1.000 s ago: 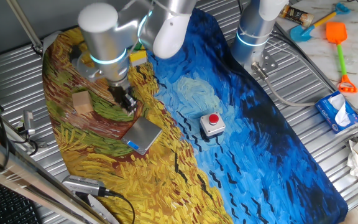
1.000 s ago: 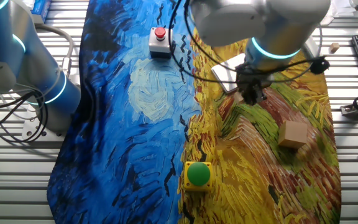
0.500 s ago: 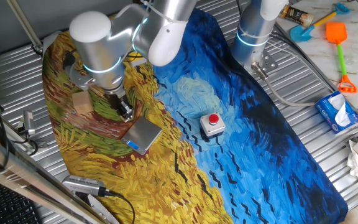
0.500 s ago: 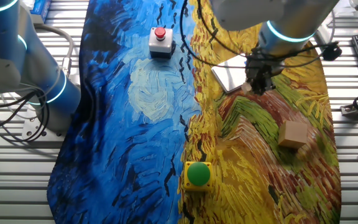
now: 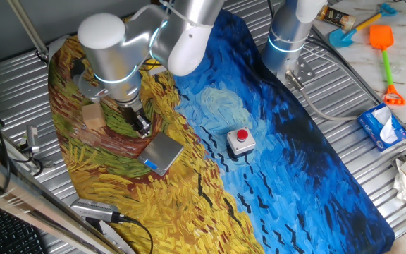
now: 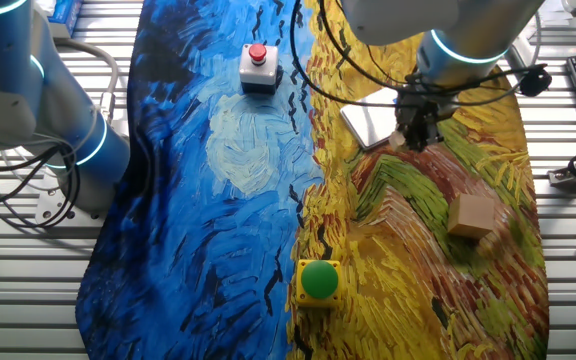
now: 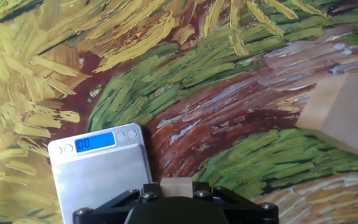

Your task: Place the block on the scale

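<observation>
The small pale tan cube (image 7: 176,186) sits pinched between my gripper's two fingers at the bottom of the hand view. My gripper (image 5: 142,127) is shut on it and hangs low over the cloth, just beside the scale's near edge; it shows in the other fixed view too (image 6: 415,135). The scale (image 5: 162,152) is a flat silver-grey plate with a blue strip; it also shows in the other fixed view (image 6: 368,122) and in the hand view (image 7: 98,174), left of the cube, with a lit blue display.
A larger tan wooden block (image 5: 93,116) lies on the painted cloth near the arm, also in the hand view (image 7: 344,115). A grey box with a red button (image 5: 240,140) and a yellow box with a green button (image 6: 318,281) stand further off.
The arm moved toward the scale between one second and half a second ago, carrying the cube. It has stayed still since.
</observation>
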Controlling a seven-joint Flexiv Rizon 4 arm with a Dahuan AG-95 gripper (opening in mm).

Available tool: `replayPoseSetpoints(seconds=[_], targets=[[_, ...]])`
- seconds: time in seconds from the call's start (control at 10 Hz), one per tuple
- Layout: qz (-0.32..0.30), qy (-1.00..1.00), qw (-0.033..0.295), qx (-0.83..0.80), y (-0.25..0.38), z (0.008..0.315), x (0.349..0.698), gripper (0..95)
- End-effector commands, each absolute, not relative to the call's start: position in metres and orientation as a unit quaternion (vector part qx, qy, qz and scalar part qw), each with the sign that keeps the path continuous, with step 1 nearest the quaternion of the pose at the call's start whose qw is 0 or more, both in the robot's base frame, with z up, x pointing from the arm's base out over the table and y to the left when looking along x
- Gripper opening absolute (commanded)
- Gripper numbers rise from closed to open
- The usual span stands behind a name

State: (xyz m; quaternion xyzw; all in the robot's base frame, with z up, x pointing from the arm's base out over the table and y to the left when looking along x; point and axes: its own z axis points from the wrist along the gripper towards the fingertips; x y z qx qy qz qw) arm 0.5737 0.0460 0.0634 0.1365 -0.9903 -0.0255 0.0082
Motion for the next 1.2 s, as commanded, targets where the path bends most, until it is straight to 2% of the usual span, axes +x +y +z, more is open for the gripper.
replayPoseSetpoints(seconds=[0.1,0.7,1.2], targets=[[-0.027,-0.991,0.017,0.132,0.0465,0.0626,0.5746,0.0],[-0.036,-0.964,0.027,0.261,0.0465,0.0626,0.5746,0.0],[-0.044,-0.959,0.04,0.276,0.0465,0.0626,0.5746,0.0]])
